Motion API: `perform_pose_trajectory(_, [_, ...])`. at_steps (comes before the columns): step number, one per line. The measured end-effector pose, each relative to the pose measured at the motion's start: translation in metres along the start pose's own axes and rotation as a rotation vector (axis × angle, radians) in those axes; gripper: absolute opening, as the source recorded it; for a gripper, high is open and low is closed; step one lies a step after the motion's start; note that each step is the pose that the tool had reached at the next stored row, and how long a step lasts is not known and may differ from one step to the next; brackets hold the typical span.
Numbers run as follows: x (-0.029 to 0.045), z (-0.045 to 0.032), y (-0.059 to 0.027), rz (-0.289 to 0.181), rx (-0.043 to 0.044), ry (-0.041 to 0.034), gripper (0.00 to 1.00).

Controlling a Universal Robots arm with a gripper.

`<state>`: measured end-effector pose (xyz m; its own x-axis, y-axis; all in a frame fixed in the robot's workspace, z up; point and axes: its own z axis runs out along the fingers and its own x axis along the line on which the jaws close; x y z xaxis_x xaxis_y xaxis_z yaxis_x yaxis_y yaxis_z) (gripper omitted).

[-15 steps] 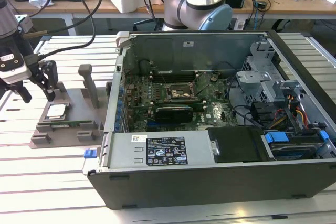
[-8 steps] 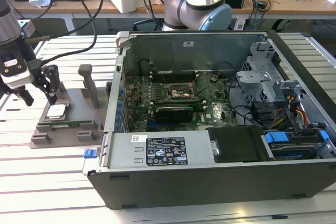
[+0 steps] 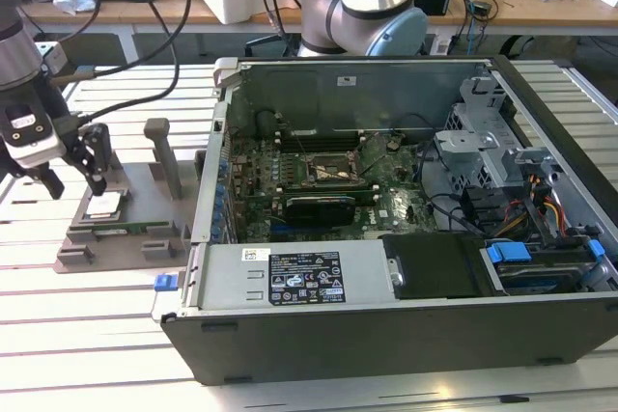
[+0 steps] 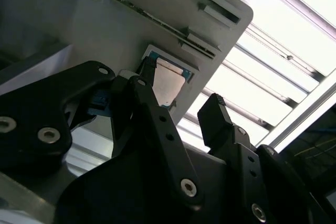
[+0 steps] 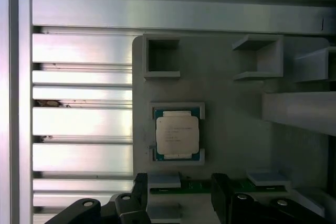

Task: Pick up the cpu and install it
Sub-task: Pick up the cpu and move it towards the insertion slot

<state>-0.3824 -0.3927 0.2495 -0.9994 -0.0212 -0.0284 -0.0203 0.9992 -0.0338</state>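
Note:
The cpu (image 3: 104, 205) is a flat square chip with a silvery top, lying in a shallow seat of the grey fixture (image 3: 145, 185) at the exterior view's left. My gripper (image 3: 75, 185) hangs just above it, open, with nothing between its black fingers. In the first wrist view the cpu (image 5: 177, 135) lies flat in its seat, a little beyond the gripper (image 5: 180, 182). The second wrist view shows the cpu (image 4: 169, 85) between and beyond the two fingertips (image 4: 148, 67). The motherboard's socket (image 3: 333, 171) sits inside the open computer case (image 3: 290, 277).
A long green memory stick (image 5: 210, 187) lies in a slot of the fixture beside the cpu. Grey posts (image 3: 164, 151) rise from the fixture close to my fingers. A black graphics card (image 3: 319, 207) sits in the case. Cables and drive bays (image 3: 521, 190) crowd its right side.

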Motion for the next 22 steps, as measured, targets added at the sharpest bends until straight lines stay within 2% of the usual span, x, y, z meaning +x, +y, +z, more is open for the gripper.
perform_pose_trajectory(22, [-0.0009,0.0180,0.0012,0.000,-0.0001,-0.0001,0.60])
